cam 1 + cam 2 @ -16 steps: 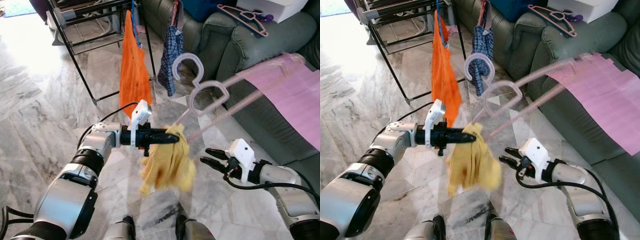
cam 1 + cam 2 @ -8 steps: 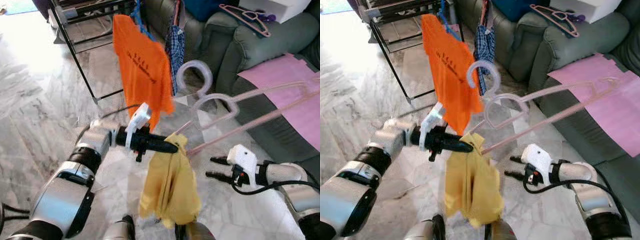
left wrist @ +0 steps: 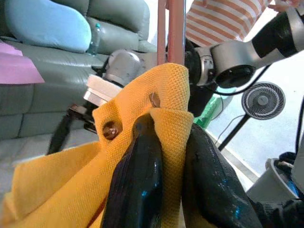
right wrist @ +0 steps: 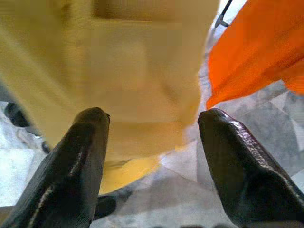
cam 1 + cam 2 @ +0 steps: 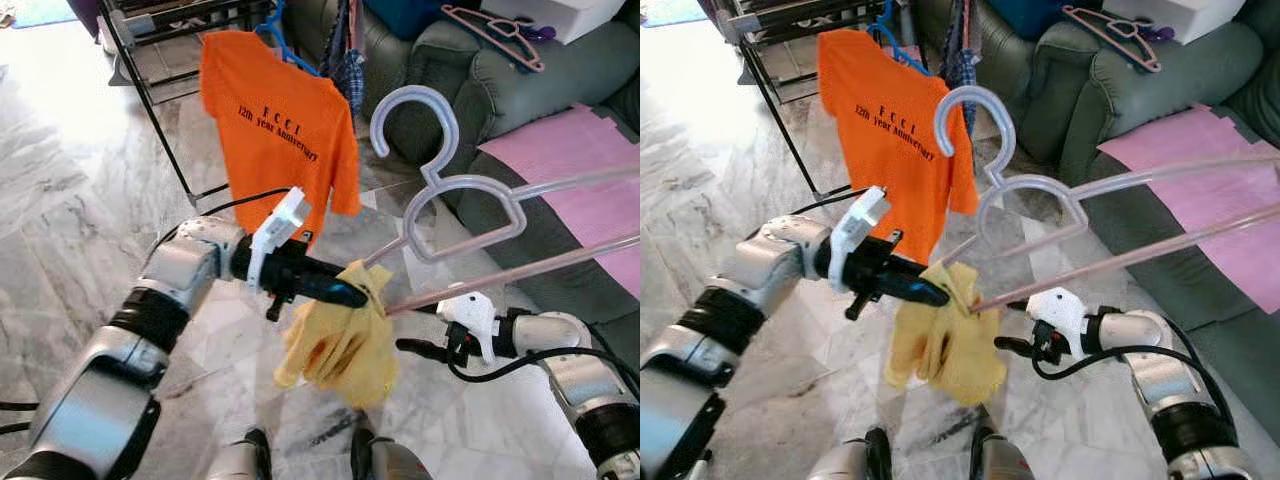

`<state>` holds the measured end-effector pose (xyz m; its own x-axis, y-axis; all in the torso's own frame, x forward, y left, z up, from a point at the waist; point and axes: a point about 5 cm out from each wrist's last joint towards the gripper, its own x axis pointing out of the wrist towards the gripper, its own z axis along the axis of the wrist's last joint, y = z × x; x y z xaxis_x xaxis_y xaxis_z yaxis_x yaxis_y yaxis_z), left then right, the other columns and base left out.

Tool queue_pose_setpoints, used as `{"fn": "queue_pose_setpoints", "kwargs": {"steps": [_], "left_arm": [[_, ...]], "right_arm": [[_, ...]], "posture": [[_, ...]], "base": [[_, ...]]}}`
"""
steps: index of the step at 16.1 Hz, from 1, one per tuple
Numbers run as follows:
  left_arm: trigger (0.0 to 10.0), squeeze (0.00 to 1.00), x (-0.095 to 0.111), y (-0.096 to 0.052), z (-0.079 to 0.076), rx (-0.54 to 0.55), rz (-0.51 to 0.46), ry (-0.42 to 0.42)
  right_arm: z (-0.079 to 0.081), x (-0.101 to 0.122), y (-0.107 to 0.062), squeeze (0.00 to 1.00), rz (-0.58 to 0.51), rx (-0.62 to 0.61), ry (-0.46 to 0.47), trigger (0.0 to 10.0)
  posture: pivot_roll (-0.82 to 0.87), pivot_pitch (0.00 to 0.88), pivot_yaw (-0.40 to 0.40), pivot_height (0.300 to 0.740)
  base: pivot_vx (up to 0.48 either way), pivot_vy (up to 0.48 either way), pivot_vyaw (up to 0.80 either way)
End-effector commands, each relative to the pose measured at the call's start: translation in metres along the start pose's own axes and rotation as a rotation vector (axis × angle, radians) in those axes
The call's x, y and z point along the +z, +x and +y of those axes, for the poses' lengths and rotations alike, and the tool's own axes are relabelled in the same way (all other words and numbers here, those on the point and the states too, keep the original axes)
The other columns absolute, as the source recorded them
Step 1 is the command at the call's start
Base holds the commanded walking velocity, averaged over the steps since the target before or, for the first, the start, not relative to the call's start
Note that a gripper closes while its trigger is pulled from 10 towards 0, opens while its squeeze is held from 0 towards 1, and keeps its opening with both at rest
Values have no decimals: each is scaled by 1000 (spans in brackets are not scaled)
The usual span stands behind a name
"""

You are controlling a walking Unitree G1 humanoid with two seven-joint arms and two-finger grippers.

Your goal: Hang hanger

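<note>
A translucent pink plastic hanger [image 5: 470, 195] and crumpled yellow mesh garment [image 5: 340, 335] are pinched together by the left gripper [image 5: 352, 294]. An orange printed T-shirt [image 5: 280, 125] is hung just behind, on a black metal rack [image 5: 150, 60]. The right gripper [image 5: 408, 346] is spread wide beside the garment, its far edge blurred.

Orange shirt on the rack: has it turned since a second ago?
Yes. The orange shirt hung edge-on beside the rack leg; now its printed front faces the camera, spread wide.

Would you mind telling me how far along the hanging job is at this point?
So far: the yellow garment is on the pink hanger, and an orange T-shirt hangs on the black rack. In hand: the left tool is shut on the garment and hanger end, hook raised; the right tool is open just beside. Left: hooking the hanger onto the rack.
</note>
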<state>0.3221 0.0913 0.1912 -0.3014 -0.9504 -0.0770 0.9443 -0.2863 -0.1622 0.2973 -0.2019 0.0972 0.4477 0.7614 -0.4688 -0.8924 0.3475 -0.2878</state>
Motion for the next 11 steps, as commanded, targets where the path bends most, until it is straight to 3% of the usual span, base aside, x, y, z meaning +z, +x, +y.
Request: {"fn": "queue_pose_setpoints", "kwargs": {"steps": [1,4,6,11], "left_arm": [[10000,0,3,6,-5,-55,-17,17],[10000,0,10,12,-12,-102,-38,30],[10000,0,17,17,-16,-139,-52,45],[10000,0,24,23,-24,-191,-45,56]], "right_arm": [[-1,-1,1,0,2,-20,-17,10000],[-6,2,7,0,-18,-74,-24,10000],[-1,5,20,0,-52,-55,-4,10000],[20,17,55,0,-130,113,77,10000]], "posture": [[-171,252,2,740],[-166,255,5,740],[-163,256,8,740],[-133,262,15,740]], "base": [[0,0,0],[0,0,0],[0,0,0],[0,0,0]]}}
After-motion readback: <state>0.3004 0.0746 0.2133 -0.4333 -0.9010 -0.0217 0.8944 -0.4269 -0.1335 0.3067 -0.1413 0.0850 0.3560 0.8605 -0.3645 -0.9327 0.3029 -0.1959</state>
